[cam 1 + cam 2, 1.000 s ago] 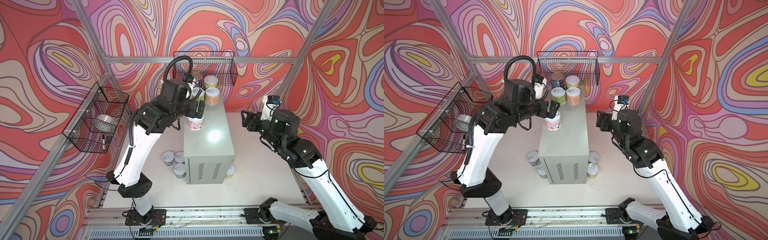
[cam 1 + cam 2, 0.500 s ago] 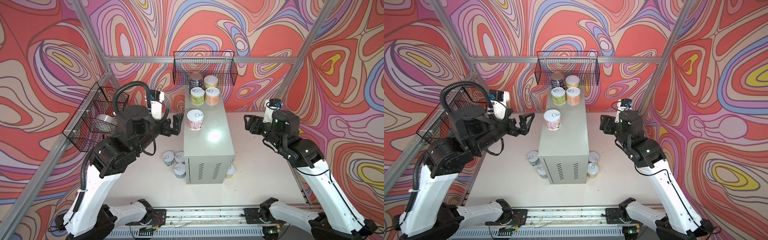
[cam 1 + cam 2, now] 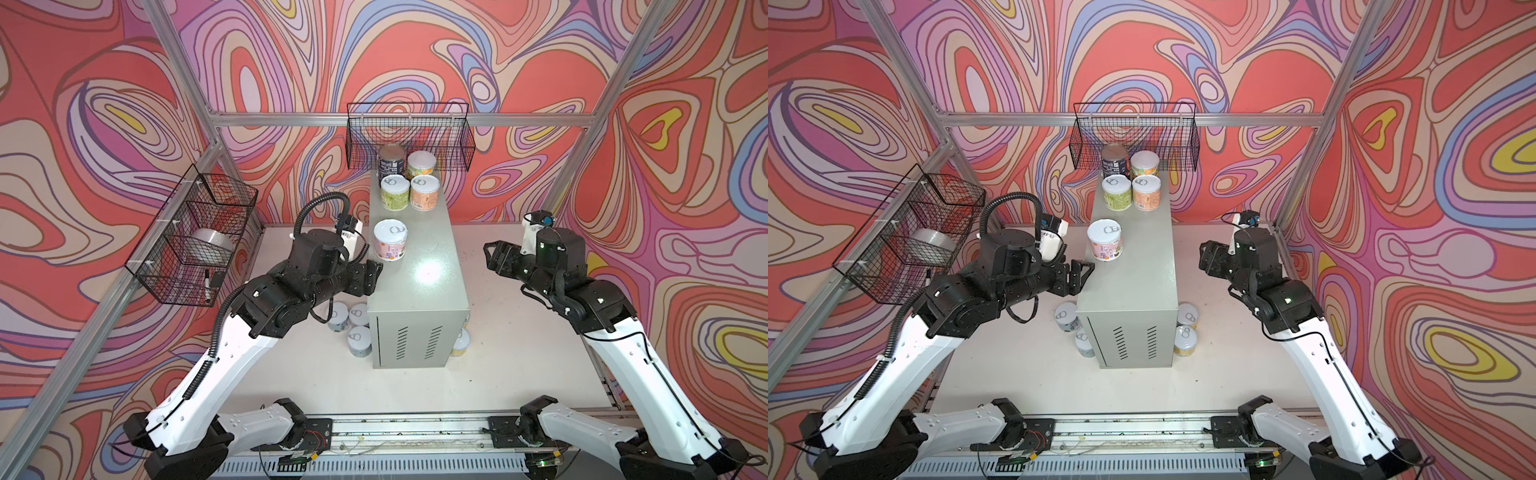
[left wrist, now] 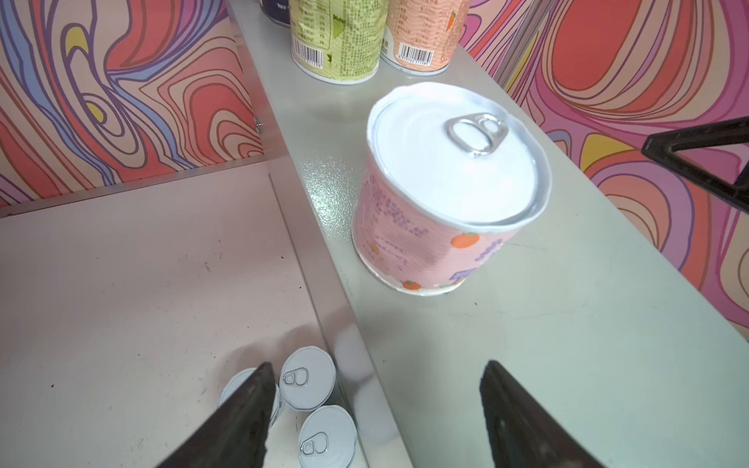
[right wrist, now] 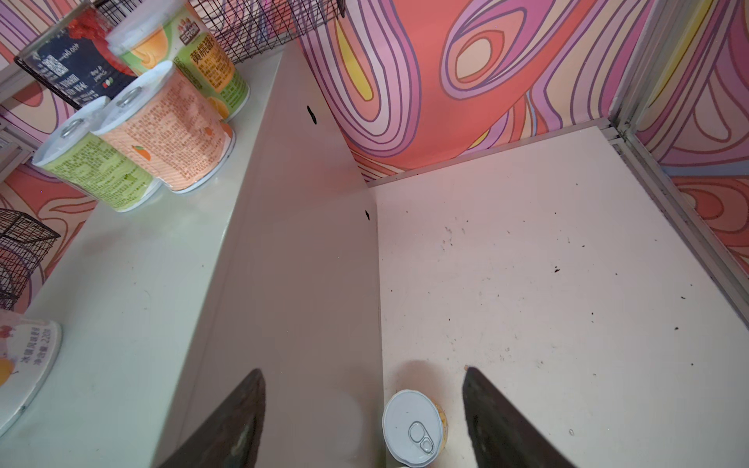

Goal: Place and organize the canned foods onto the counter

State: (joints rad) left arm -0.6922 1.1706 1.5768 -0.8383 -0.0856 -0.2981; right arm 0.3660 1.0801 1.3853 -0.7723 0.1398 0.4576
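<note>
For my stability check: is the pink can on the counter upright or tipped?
Upright. The pink can rests on its base on the counter, its pull-tab lid facing up.

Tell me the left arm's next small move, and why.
Probably move the left end effector over the counter toward the pink tin: it is open and empty, and the pink tin stands on top, close by.

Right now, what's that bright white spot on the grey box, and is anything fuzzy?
In a top view, that spot is light glaring off the glossy counter; in the left wrist view, the pink can has a washed-out white lid and smeared label; in the right wrist view, the right gripper looks dark and soft.
</note>
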